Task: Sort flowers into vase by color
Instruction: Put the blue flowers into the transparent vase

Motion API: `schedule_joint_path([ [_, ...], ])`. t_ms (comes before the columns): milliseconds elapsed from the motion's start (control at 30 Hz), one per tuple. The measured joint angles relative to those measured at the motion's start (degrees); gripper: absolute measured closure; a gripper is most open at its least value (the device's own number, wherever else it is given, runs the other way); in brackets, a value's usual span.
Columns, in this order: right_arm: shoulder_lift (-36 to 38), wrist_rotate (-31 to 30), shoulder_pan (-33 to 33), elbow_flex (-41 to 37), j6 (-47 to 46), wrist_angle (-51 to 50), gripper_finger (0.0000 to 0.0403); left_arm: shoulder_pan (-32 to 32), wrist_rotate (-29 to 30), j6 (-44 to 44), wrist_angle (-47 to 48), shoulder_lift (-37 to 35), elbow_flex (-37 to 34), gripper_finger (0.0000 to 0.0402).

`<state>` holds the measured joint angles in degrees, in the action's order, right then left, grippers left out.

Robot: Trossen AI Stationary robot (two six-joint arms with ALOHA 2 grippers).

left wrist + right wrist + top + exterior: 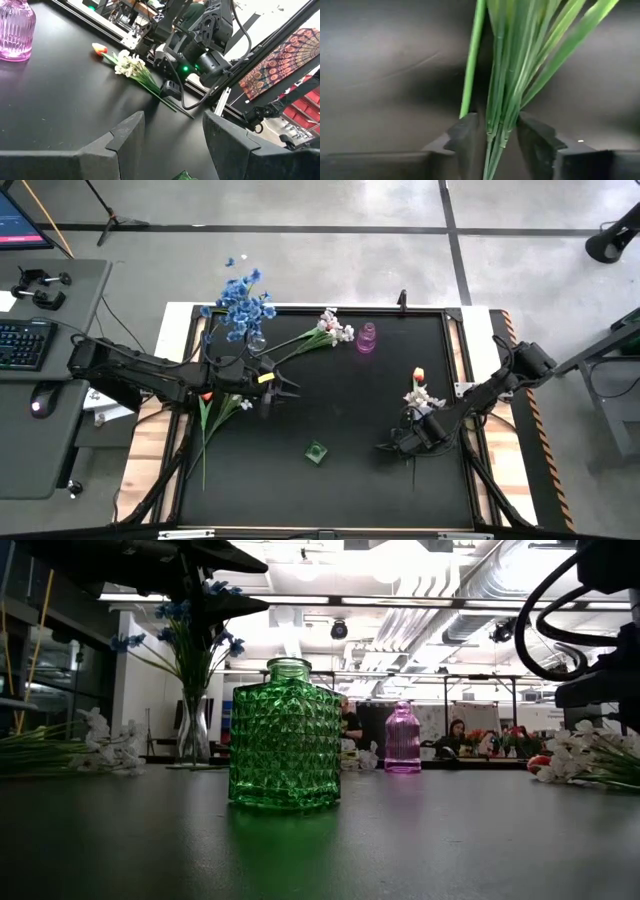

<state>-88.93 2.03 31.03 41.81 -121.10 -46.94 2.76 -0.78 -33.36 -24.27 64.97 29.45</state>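
Observation:
A bunch of white flowers [420,397] and an orange tulip [418,374] lies flat on the black table near its right edge, stems toward the near edge. My right gripper [410,444] points down over the stem ends. Its fingers stand close on either side of the green stem bundle [504,75], with narrow dark gaps left; one stem [470,65] lies outside them. My left gripper [290,387] hovers open and empty at centre left. Blue flowers [240,302] stand in a clear vase. White-pink flowers [330,328] lie at the far side.
A green glass vase [317,452] stands near the middle front and a pink vase [367,338] at the far middle. More green stems [215,415] lie under my left arm. The table's raised frame [460,390] runs just right of the bunch.

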Motion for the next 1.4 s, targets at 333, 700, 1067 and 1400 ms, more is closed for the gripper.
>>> schedule_joint_path([
  [333, 1.98, -0.71, 1.96, 2.78, 3.1, -7.48, 0.0393, 0.0, -0.02, -0.12, 0.03, 0.0, 0.0, 0.0213],
  [700, 9.94, -22.2, 4.98, 20.82, 9.13, -23.97, 0.0401, -0.12, -0.02, -0.51, 0.04, 0.0, 0.0, 0.0213],
  [1067, 10.43, -53.83, -11.16, 19.89, 37.71, -1.25, 0.0402, -0.11, -0.02, -3.38, -0.46, 0.01, 0.0, 0.0213],
  [1400, 10.56, -53.76, -35.91, 18.31, 86.89, 30.03, 0.0402, -0.11, -0.02, -4.04, -4.22, 0.0, 0.0, 0.0213],
])
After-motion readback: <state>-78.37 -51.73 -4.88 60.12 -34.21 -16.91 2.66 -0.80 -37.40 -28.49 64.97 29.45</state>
